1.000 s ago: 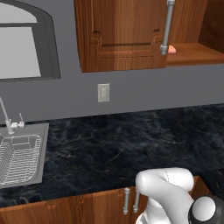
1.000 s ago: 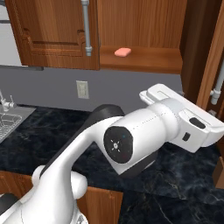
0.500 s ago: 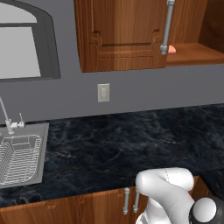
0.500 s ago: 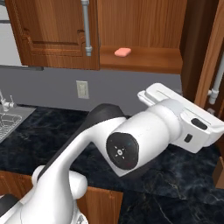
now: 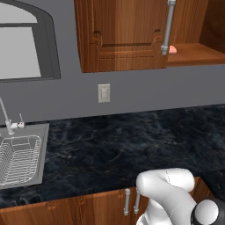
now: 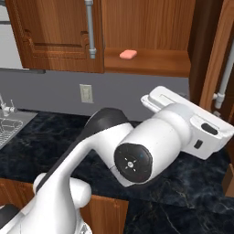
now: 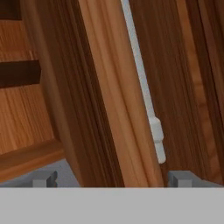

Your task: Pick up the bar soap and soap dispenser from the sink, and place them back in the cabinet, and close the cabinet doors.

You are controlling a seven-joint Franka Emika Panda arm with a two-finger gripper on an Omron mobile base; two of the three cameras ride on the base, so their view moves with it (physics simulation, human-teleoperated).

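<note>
Fingers (image 7: 43, 178) spread wide, holding nothing; door (image 7: 111, 100) edge between them, handle (image 7: 146, 96) nearer the right fingertip.

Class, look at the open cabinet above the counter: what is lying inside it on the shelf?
The bar soap lies on the cabinet shelf. The closed left door covers the rest, so the left side cannot be seen.

A small flat salmon-orange bar soap (image 6: 128, 54) was seen lying on the inner shelf of the tall reddish-brown wooden cabinet (image 6: 151, 61). The left raised-panel door (image 6: 55, 34), fitted with a long silver bar handle, was closed, and the right door (image 7: 118, 100) stood open edge-on. The grey metal sink (image 5: 38, 151), holding a wire rack, was set into the dark counter at far left.
</note>
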